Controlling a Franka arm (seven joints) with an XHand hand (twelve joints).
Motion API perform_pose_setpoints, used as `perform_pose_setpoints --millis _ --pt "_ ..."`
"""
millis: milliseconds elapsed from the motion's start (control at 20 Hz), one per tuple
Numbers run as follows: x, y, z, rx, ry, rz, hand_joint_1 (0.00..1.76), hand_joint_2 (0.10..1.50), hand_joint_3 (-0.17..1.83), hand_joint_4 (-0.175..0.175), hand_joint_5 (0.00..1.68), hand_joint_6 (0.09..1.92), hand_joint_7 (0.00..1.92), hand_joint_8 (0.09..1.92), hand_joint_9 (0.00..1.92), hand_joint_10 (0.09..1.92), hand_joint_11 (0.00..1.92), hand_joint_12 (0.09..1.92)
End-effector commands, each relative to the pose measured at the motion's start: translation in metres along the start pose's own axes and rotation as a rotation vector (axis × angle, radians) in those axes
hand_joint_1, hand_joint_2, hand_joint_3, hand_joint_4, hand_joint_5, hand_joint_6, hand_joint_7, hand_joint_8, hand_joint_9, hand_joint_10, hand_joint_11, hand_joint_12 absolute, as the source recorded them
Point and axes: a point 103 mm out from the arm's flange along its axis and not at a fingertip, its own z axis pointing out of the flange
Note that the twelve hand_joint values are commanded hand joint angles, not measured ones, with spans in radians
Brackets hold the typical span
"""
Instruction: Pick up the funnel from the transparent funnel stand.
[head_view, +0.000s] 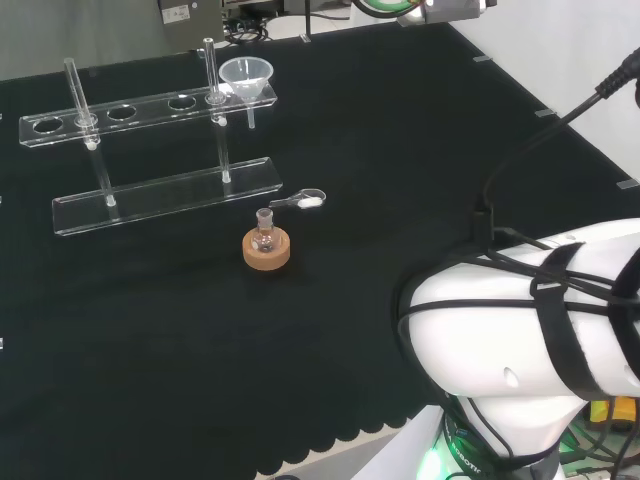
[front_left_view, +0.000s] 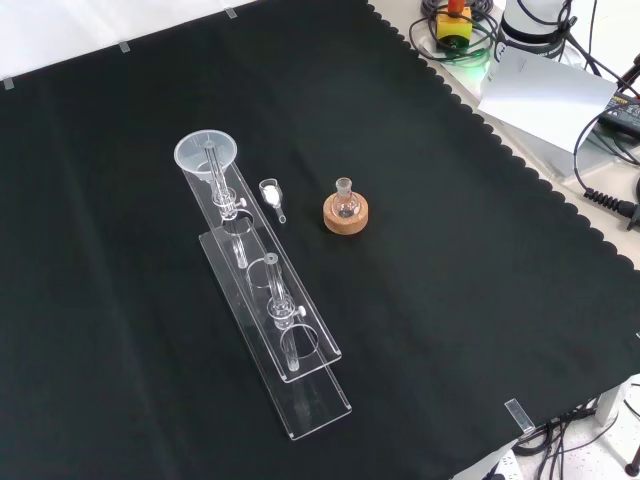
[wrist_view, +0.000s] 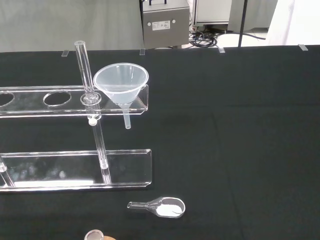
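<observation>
Bench: black cloth (head_view: 380, 200) covers the whole top, flat, scalloped hem along the edge nearest the arm base in the head view, small clear tape tabs along its borders. White arm link (head_view: 530, 330) with black cable straps sits at the head view's right.

Room: grey equipment box (wrist_view: 165, 22) and a tangle of cables (wrist_view: 205, 37) on the floor past the cloth's far edge in the wrist view. Front view has a yellow-and-red button unit (front_left_view: 455, 22) plus more cables and a grey sheet (front_left_view: 545, 95) off the cloth at top right.

Hand: can't tell whether it's released or clenched. The pictures give no fix on it, so places relative to it can't be given; the wrist camera looks at the stand's funnel end from a distance.

Transparent funnel stand (head_view: 165, 190): two clear plates, upper one with round holes, joined by upright rods. It runs left-right in the head view, near-to-far in the front view.

Funnel (head_view: 246, 76): clear, seated upright in the end hole of the upper plate, right end in the head view, stem hanging below the plate.

Cork ring (head_view: 266, 250): on the cloth in front of the stand, clear of it, carrying a small round flask (head_view: 265, 235).

Clear scoop (head_view: 300, 201): lies between ring and stand, white powder in its bowl.
</observation>
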Motion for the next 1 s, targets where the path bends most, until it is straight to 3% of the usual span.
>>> perform_pose_setpoints --millis 50,200,600,1000 --pt "-0.004 0.0 0.0 0.0 0.009 0.004 0.02 1.14 0.53 0.0 0.16 0.22 0.03 0.54 0.18 0.65 0.04 1.34" --pt "-0.003 0.001 -0.001 -0.007 -0.007 0.014 0.0 1.21 0.41 0.0 0.21 0.09 0.03 0.53 0.17 0.65 0.01 1.39" --pt "0.002 0.007 0.002 0.021 0.013 0.036 0.0 1.23 0.38 0.0 0.22 0.09 0.03 0.53 0.18 0.64 0.0 1.4" --pt "-0.012 0.037 0.019 0.039 0.007 0.119 0.0 1.23 0.37 0.0 0.22 0.09 0.03 0.53 0.18 0.64 0.0 1.4"
